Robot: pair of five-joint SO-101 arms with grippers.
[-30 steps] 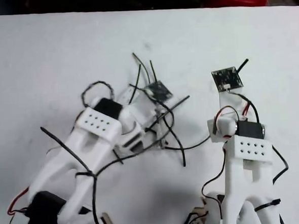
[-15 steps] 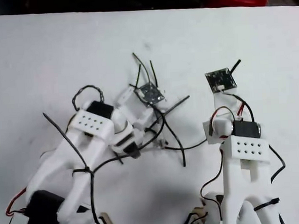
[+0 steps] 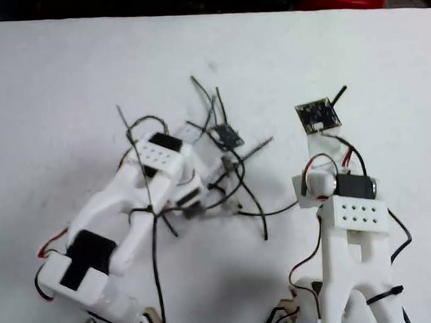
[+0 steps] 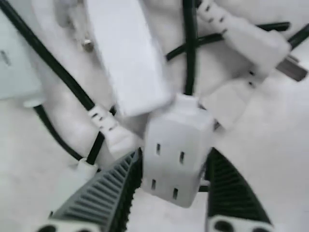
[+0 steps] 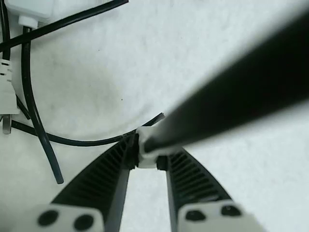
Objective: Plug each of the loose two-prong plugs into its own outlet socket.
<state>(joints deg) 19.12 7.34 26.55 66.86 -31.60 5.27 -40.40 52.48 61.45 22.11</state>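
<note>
Left gripper [image 4: 175,162] clamps the rigid, likely light outlet block [image 4: 176,140] by its flanks. Right gripper [image 5: 148,147] pinches the hard plug [image 5: 146,155] by its body; the springy cord [image 5: 231,92] may tug.

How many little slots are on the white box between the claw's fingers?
4. All are on one face of the outlet block, between the left claw's fingers: two side by side nearer its cord, two nearer the claw's base. Other faces may hide more.
</note>
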